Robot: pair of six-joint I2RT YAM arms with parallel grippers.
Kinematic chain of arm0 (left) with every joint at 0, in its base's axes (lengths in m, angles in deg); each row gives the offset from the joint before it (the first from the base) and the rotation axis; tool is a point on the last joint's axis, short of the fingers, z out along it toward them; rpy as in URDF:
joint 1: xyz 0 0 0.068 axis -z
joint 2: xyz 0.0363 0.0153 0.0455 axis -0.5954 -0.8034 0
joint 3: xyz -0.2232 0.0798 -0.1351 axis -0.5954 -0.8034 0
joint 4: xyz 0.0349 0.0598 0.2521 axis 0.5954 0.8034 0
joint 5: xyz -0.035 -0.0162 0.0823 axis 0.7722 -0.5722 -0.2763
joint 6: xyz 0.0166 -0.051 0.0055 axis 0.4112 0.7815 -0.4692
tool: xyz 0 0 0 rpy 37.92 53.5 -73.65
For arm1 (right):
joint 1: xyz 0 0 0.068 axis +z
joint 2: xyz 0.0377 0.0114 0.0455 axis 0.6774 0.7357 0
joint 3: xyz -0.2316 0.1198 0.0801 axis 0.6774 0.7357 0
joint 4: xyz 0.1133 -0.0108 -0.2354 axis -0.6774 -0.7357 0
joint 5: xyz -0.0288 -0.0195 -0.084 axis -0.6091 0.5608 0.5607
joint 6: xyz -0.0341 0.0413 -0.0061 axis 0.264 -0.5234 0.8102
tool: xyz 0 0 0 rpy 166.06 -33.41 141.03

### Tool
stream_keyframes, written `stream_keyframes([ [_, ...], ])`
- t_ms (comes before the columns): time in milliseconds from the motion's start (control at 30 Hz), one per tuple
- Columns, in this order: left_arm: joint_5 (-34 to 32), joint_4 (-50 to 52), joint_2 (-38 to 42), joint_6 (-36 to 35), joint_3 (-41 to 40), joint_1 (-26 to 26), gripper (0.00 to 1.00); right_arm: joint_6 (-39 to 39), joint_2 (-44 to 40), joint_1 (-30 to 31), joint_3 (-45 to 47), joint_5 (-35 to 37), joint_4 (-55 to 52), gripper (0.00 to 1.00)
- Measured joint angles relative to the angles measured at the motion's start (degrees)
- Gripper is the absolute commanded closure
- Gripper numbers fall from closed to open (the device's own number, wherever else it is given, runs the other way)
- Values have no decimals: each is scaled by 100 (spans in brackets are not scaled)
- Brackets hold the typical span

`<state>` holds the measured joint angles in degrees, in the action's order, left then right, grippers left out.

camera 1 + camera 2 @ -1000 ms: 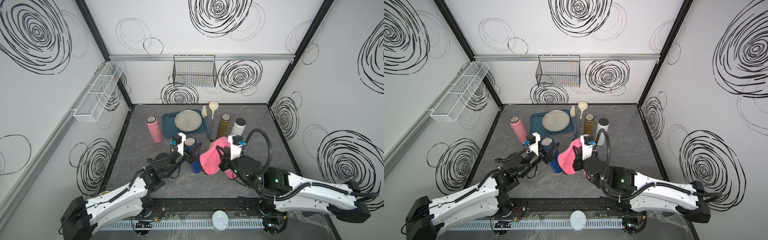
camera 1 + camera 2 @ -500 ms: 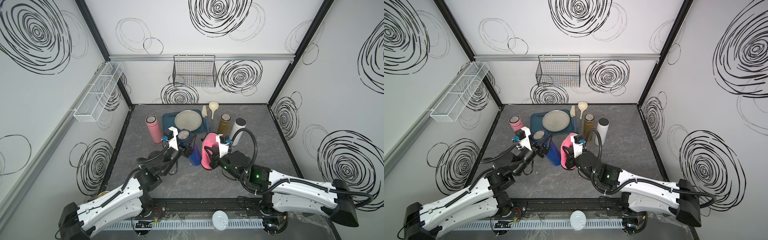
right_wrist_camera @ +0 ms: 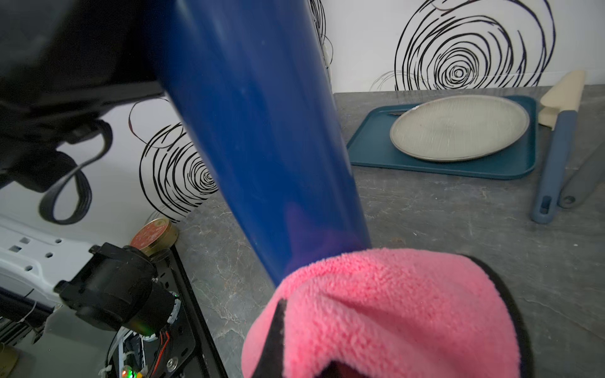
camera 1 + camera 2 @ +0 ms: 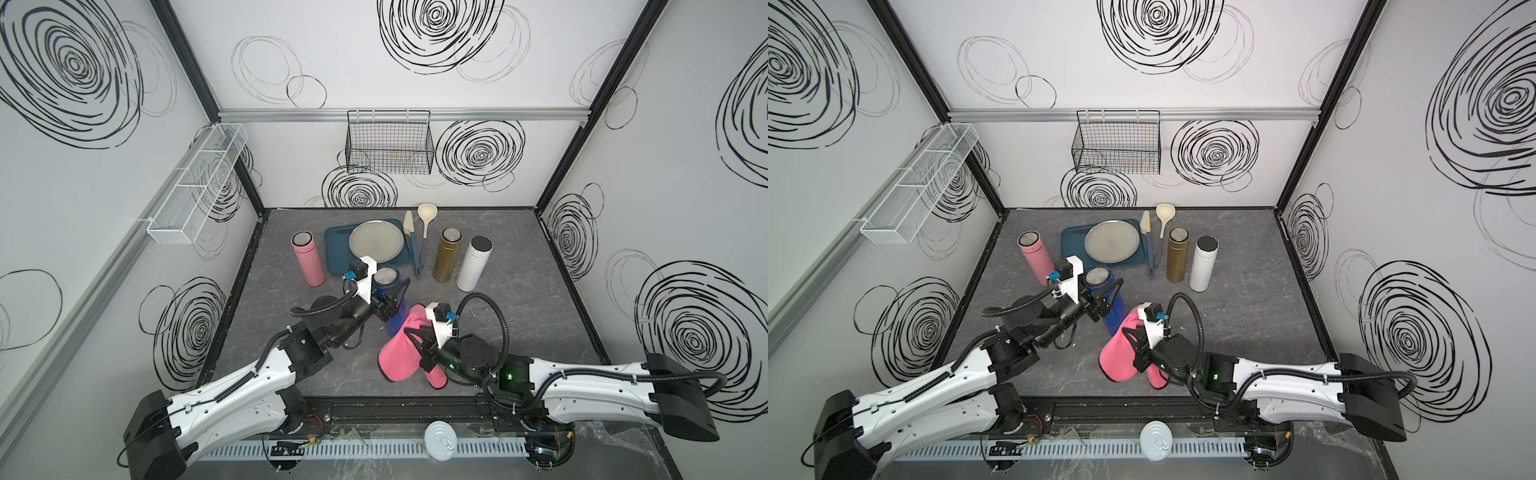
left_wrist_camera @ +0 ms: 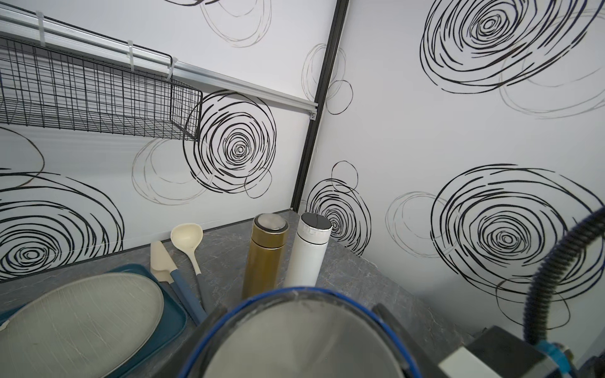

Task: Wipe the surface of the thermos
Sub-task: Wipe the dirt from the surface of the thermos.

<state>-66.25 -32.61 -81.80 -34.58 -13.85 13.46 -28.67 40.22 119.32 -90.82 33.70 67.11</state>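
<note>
1. The blue thermos [image 4: 397, 318] is near the middle of the grey table [image 4: 519, 316]; the left gripper [image 4: 390, 299] is clamped around its upper body just under the steel lid, one finger on each side.
2. The right gripper [image 4: 419, 345] is closed on a pink cloth [image 4: 397, 357], which drapes over its fingers; the cloth presses against the lower part of the bottle on the front side.
3. In the right wrist view the cloth [image 3: 376, 311] hides the foot of the thermos [image 3: 262, 131], so I cannot tell whether it stands on the table.
4. Behind it lies a teal tray [image 4: 336, 257] bearing a metal plate [image 4: 376, 243]; a pink thermos [image 4: 307, 259] stands to the left of the tray.
5. To the right of the tray lie a spatula [image 4: 411, 241] and a ladle [image 4: 424, 216]; beyond them a gold thermos [image 4: 446, 255] and a white thermos [image 4: 473, 264] stand side by side.
6. All of these are well apart from the cloth; only the two arms crowd the bottle.
</note>
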Motion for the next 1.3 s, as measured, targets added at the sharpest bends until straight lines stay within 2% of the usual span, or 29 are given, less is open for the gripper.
stream_keyframes([
  [167, -44, 114, 181, -103, 26, 55, 100, 258, 120, 9, -1187, -131, -304, 100],
  [233, -31, 109, 212, -92, 96, 83, 100, 328, 96, 11, -1320, -122, -227, 100],
  [433, -133, 407, 245, -330, 144, 101, 100, 177, 358, 46, -527, 39, 656, 100],
  [533, -234, 529, 232, -498, 144, 101, 100, 114, 638, 61, -111, 114, 669, 100],
  [733, -195, 393, 216, -568, 149, 136, 100, 361, 468, 101, -256, 76, 361, 100],
  [900, -92, 280, 227, -516, 149, 210, 100, 535, 94, 101, -415, 17, 680, 100],
  [1100, -162, 334, 238, -590, 149, 197, 100, 422, 358, 66, -15, 127, 1193, 100],
  [1300, -101, 234, 238, -592, 149, 197, 100, 675, 258, 70, 83, 59, 1040, 100],
])
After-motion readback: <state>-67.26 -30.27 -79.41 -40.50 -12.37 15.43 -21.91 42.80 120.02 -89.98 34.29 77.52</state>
